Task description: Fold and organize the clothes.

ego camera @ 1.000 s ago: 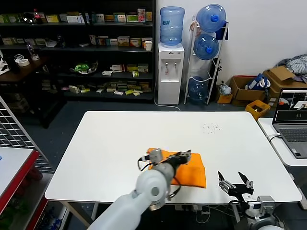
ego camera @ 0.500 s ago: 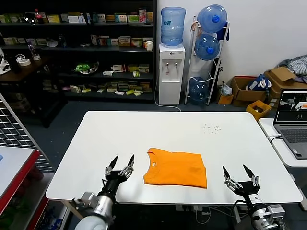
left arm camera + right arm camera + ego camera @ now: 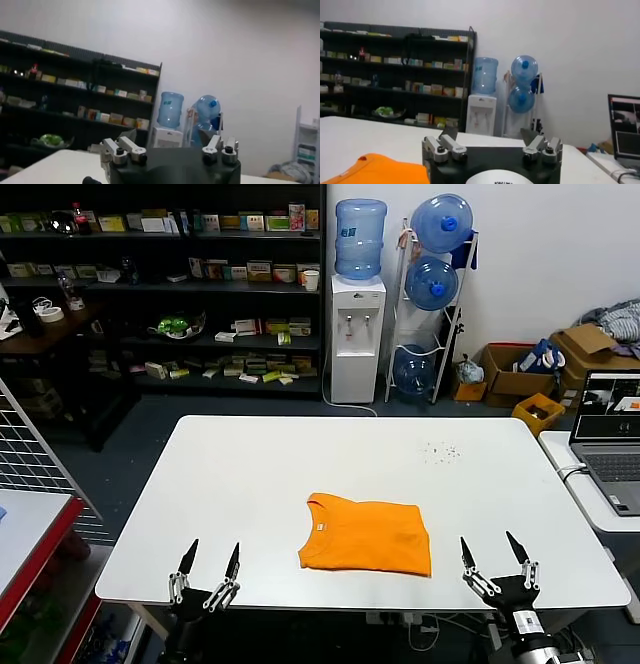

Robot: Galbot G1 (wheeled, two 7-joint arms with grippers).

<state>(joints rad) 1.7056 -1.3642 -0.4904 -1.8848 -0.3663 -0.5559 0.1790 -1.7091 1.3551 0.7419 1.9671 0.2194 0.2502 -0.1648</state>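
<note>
Head view: orange T-shirt (image 3: 366, 535) lies folded into a flat rectangle on the white surface (image 3: 300, 464), toward the near edge, collar end pointing to the robot's left. Nothing is touching it.

Left pincer (image 3: 211, 569) sits at the near edge of the surface, fingers spread wide, tips pointing up and away, holding nothing. The shirt is off to this pincer's right and slightly beyond it, well apart, with bare white surface between them.

Right pincer (image 3: 494, 558) is also at the near edge, fingers spread just as wide, empty. The shirt lies to its left and a little beyond, near but not touching.

The shirt rests between the two pincers, closer to the right one.

Right wrist view: an orange corner of the shirt (image 3: 375, 170) shows low beside the pincer body, with both fingers (image 3: 445, 148) splayed apart and nothing between them.

Left wrist view: fingers (image 3: 122, 150) likewise splayed; the shirt does not show here.

Beyond both pincers, across the floor: a water dispenser (image 3: 357, 324), dark stocked shelves (image 3: 160, 294). A laptop (image 3: 610, 424) stands on a side table out past the right pincer.
</note>
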